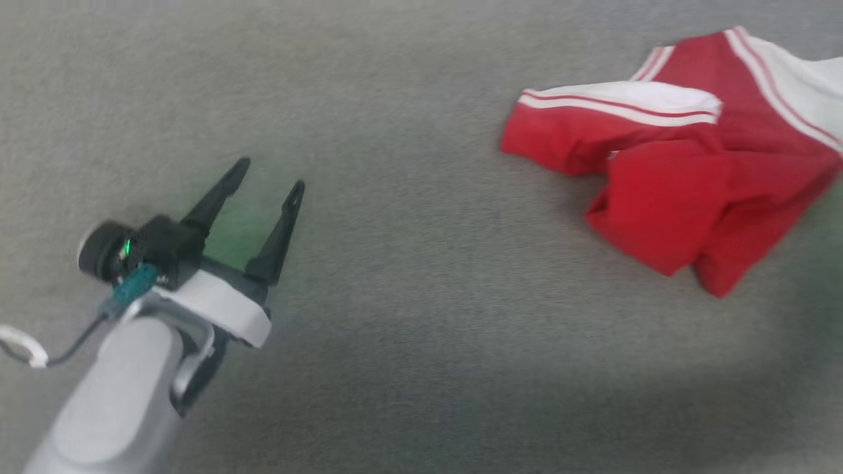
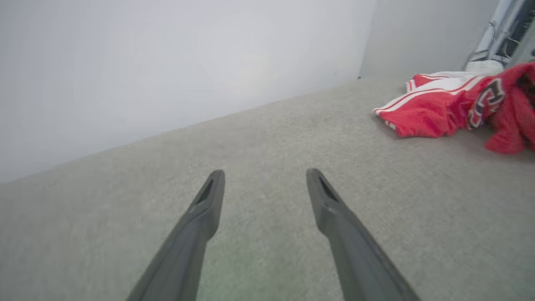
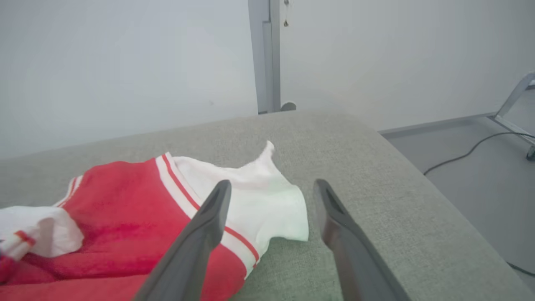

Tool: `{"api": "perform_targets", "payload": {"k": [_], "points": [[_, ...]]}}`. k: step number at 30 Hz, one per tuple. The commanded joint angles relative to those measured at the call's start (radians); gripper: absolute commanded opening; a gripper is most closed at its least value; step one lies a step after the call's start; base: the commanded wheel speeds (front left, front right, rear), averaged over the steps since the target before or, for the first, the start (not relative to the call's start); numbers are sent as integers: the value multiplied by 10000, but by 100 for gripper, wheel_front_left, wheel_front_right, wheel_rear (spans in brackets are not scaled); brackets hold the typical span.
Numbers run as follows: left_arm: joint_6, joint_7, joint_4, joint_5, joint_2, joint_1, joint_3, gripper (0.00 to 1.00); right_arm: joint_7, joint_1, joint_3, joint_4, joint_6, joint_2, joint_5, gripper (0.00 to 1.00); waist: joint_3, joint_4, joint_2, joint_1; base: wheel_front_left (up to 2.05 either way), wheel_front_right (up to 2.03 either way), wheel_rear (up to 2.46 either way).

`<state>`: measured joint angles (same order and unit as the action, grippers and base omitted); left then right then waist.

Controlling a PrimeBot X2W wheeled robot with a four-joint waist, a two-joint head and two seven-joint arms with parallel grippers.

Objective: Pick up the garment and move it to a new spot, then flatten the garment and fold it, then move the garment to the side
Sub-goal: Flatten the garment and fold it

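— Jersey [image 1: 665, 204]: where do you have it?
— I have it on the grey upholstered surface [image 1: 395, 342], crumpled in a heap at the upper right of my head view and running off that view's right edge; the red body is bunched and folded over itself; one white sleeve panel with red-and-white striped trim [image 1: 612, 108] lies across the top.
— Flat at all?
— No; from the left wrist camera I see it rumpled, with white dark-outlined lettering [image 2: 485, 100] twisted into a fold; I cannot read it.
— Left gripper [image 1: 271, 174]?
— Fingers spread apart, nothing between them; it sits at the lower left of my head view over bare upholstery, well apart from the jersey, pointing up and a little to the right.
— And the right gripper [image 3: 272, 186]?
— I see it through its own wrist camera; fingers spread wide, holding nothing; a white sleeve [image 3: 267, 209] lies on the surface beyond them; the left-hand finger in that view crosses in front of the striped trim and the red cloth; whether a tip touches the fabric I cannot tell.
— Anything around the edge?
— The surface ends in a rounded corner on that view's right; beyond it I see a grey floor [image 3: 480, 188] with a dark cable [image 3: 459, 157]; behind stands a pale wall with a grey upright post [image 3: 267, 54].
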<state>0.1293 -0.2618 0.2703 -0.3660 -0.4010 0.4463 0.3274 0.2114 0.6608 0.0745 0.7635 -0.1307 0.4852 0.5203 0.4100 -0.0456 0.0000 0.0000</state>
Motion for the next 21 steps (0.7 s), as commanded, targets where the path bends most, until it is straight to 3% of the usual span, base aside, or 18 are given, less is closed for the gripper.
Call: {"api": "perform_targets", "payload": {"k": [1,5,10,15,21], "points": [[17,-45,-20,-111,-219,298,270,100,181,-210,-30,-259,-1,-53,-21,100,-300,-389,0,0,0,0,0],[17,583,-60,-1051,-1229,1597,1881,100,459,-1086,-238,-1567,-1,-523,53,100,-458,-1025,0,0,0,0,0],[17,2895,-472,-3155,-2130,3677,4451,100,527,-2072,-265,-3080,-3,-1210,103,100,-297,-1852,0,0,0,0,0],[17,5103,-180,-5531,-2362,6043,6176,100,531,-2632,-419,-4107,-3,-1843,67,100,154,-2663,0,0,0,0,0],[17,6927,741,-7180,-2108,8208,7713,100,515,-2808,-753,-4699,-3,-2385,48,100,655,-3559,0,0,0,0,0]]}}
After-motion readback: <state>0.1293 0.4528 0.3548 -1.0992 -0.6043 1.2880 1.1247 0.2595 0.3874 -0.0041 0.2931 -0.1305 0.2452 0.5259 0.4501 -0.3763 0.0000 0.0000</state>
